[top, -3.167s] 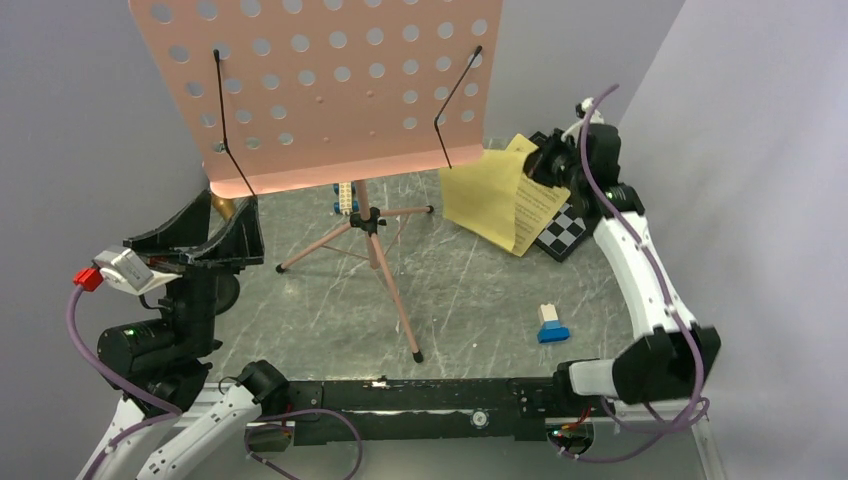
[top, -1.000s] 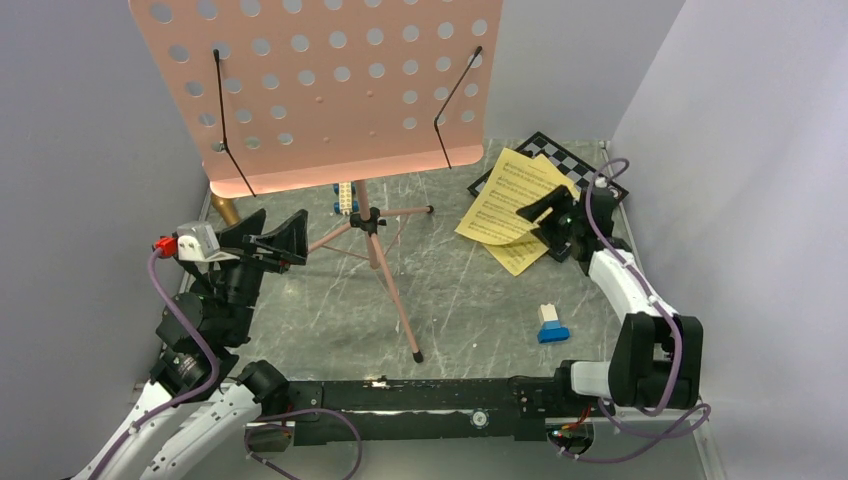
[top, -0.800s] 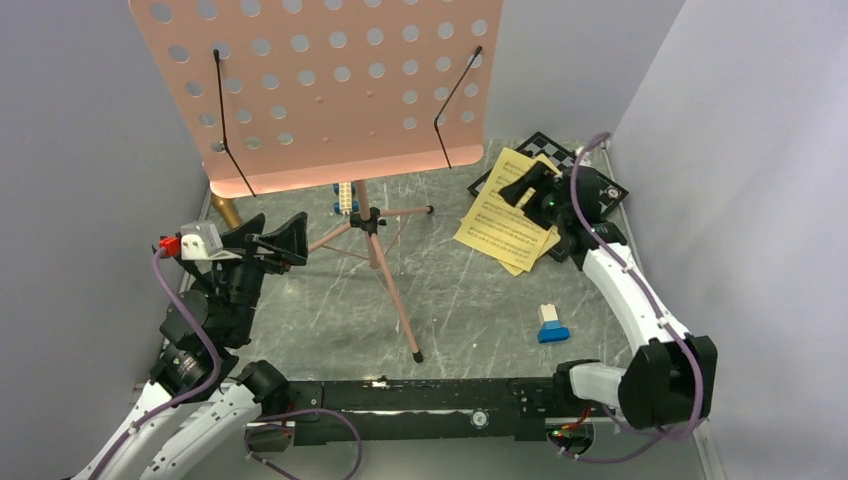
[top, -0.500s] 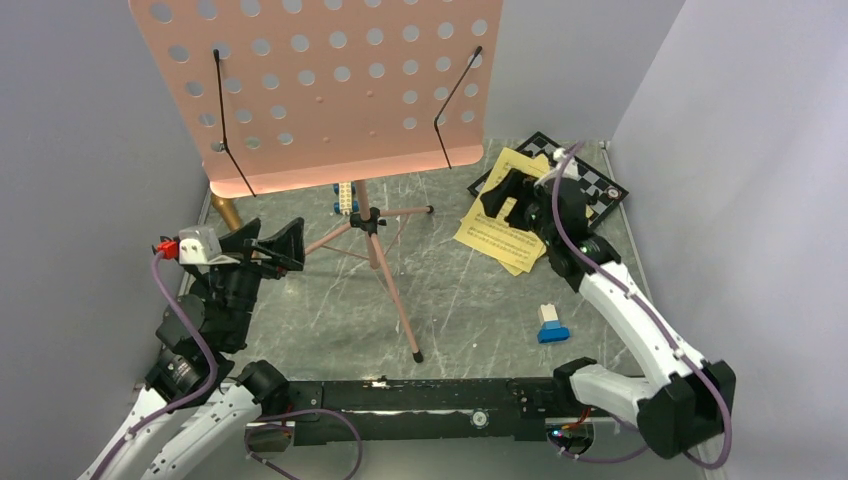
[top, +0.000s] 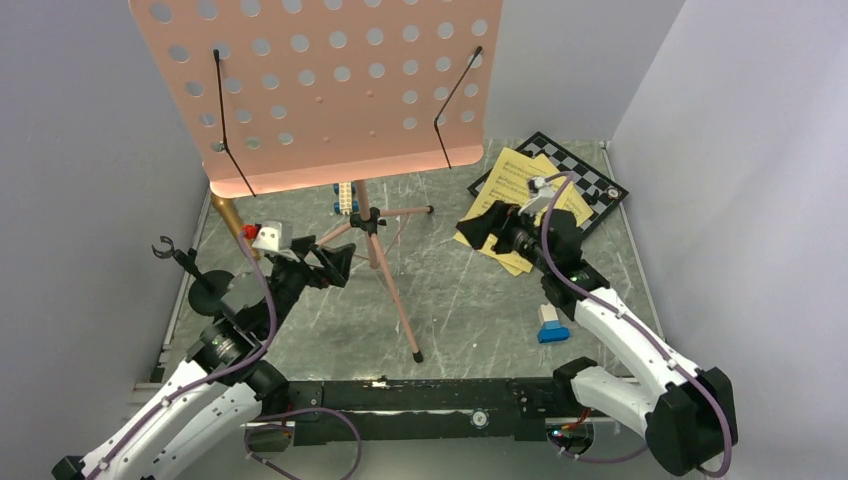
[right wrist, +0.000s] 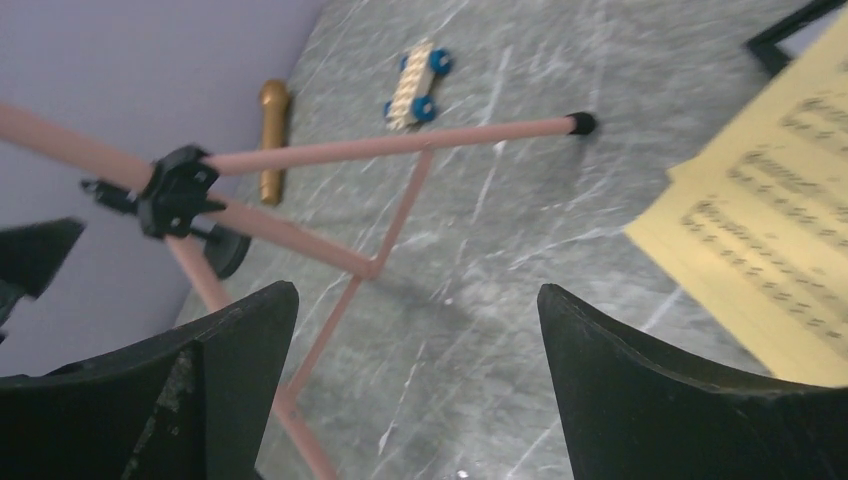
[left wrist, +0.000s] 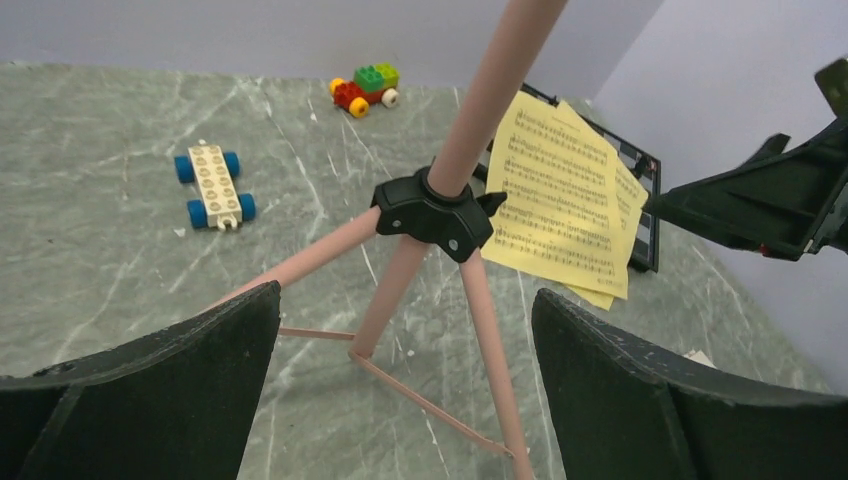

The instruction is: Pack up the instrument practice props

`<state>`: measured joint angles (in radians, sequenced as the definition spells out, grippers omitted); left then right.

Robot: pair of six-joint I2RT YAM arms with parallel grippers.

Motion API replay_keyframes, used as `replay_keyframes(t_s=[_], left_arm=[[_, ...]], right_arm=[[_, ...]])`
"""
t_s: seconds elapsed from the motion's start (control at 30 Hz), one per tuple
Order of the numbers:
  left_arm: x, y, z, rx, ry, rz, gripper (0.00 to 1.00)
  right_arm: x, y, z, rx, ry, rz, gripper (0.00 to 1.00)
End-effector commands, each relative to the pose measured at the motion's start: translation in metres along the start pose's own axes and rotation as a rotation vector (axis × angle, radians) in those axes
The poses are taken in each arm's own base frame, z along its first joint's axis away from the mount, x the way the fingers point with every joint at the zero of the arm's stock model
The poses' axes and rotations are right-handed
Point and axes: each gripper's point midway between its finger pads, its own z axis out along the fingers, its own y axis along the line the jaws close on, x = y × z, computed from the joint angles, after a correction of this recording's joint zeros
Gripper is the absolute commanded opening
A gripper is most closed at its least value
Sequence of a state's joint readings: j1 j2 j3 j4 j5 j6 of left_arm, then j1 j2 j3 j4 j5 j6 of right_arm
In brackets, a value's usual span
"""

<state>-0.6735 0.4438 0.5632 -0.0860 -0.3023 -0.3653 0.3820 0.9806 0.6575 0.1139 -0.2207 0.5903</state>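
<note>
Up front, left jaws spread wide, holding nothing, just beside the legs of the pink music stand (top: 340,90). Black mic stand (top: 205,290) close by on the left. Further back, right jaws wide apart and empty, near the yellow pages (top: 520,185), flat on the counter (top: 460,300) and chessboard (top: 595,182). Gold microphone (right wrist: 272,125) lying by the left wall.
</note>
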Motion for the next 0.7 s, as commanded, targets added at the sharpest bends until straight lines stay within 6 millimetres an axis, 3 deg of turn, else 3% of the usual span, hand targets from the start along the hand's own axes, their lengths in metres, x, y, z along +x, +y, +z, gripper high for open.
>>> replay_keyframes(t_s=[0.0,0.17,0.5,0.67], left_arm=[[-0.008,-0.018,0.009,0.077,-0.042,-0.051,0.99],[-0.008,-0.012,0.019,0.041,-0.080,-0.055,0.99],[-0.066,-0.033,0.051,0.107,-0.369,0.027,0.95],[-0.090,-0.043,0.062,0.194,-0.459,0.031,0.90]], right_arm=[[0.008,0.047,0.010,-0.219,0.007,-0.026,0.93],[0.024,0.071,0.029,-0.294,0.065,-0.035,0.90],[0.020,0.106,0.059,-0.468,0.121,0.073,0.84],[0.018,0.112,0.063,-0.490,0.137,0.093,0.83]])
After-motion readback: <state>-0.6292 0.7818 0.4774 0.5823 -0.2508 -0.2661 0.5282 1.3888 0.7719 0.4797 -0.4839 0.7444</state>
